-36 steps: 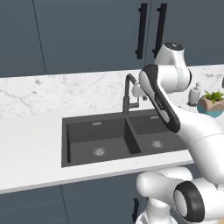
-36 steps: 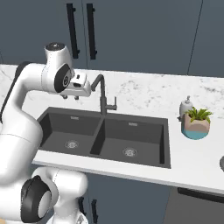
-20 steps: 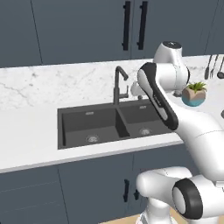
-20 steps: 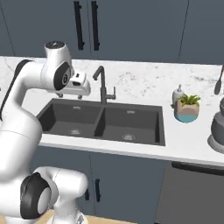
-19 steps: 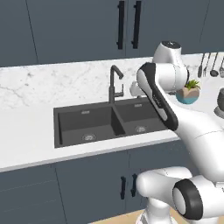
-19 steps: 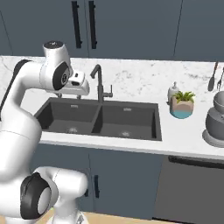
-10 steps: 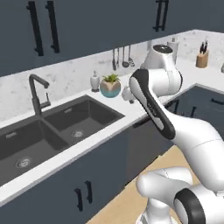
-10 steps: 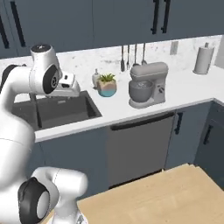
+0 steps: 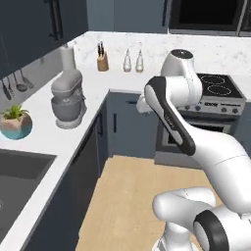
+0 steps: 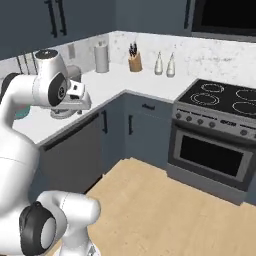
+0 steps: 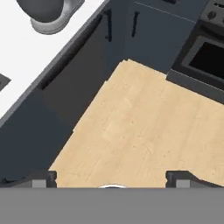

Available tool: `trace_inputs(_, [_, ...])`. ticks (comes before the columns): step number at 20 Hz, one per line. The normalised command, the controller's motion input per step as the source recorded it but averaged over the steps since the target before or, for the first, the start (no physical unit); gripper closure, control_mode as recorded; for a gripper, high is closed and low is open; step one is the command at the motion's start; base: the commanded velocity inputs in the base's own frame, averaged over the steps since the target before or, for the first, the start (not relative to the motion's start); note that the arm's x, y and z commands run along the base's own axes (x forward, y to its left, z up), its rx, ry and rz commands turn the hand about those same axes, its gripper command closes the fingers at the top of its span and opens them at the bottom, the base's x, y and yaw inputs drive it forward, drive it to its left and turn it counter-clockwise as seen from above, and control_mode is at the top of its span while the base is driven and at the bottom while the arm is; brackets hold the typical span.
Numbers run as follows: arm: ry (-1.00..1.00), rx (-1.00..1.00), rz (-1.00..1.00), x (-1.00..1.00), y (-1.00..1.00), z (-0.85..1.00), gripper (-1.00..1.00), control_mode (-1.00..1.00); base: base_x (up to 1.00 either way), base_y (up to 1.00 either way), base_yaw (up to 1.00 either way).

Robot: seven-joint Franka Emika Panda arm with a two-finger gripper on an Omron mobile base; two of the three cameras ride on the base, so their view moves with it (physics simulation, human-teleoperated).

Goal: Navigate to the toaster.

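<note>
The toaster's whereabouts cannot be told from these views. The white arm's two-finger gripper is hanging over the pale wooden plank floor, its dark tips standing spread wide apart and gripping nothing. A grey stand mixer is sitting on the white marble counter, with a small green plant in a teal bowl near it. In the corner a wooden knife block is standing beside two pale bottles. A black stove with round burners is standing to the right of the dark blue cabinets
</note>
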Motion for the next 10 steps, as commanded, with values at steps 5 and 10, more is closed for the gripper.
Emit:
trace_inputs(5, [0.0, 0.0, 0.0, 0.0, 0.0, 0.0, -1.0, 1.0, 0.0, 0.13, -0.94])
trace_inputs(10, [0.0, 0.0, 0.0, 0.0, 0.0, 0.0, -1.0, 1.0, 0.0, 0.03, -0.93])
